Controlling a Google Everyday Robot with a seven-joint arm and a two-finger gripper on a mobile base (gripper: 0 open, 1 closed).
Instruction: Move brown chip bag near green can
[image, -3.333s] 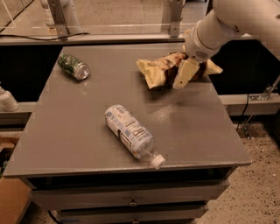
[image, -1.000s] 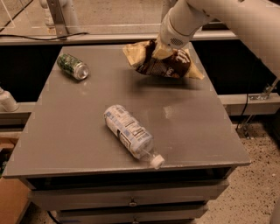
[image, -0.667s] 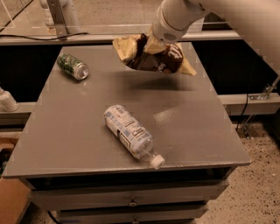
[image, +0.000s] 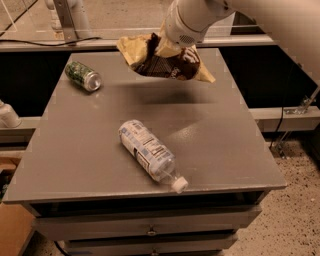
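Note:
The brown chip bag (image: 165, 64) hangs in the air above the far middle of the grey table (image: 75, 150), dark brown in the middle with pale yellow ends. My gripper (image: 167, 49) is shut on its top edge and holds it clear of the surface, with the white arm coming in from the upper right. The green can (image: 82, 76) lies on its side at the far left of the table, silver end facing right, a short way left of the bag.
A clear plastic bottle (image: 149, 152) with a white-blue label lies on its side near the table's front middle, cap toward the front edge. Drawers sit under the table front. A metal rail and a stand run behind the table.
My gripper has lifted the bag off the table's far right and carried it leftward toward the can. The can and the bottle have not moved.

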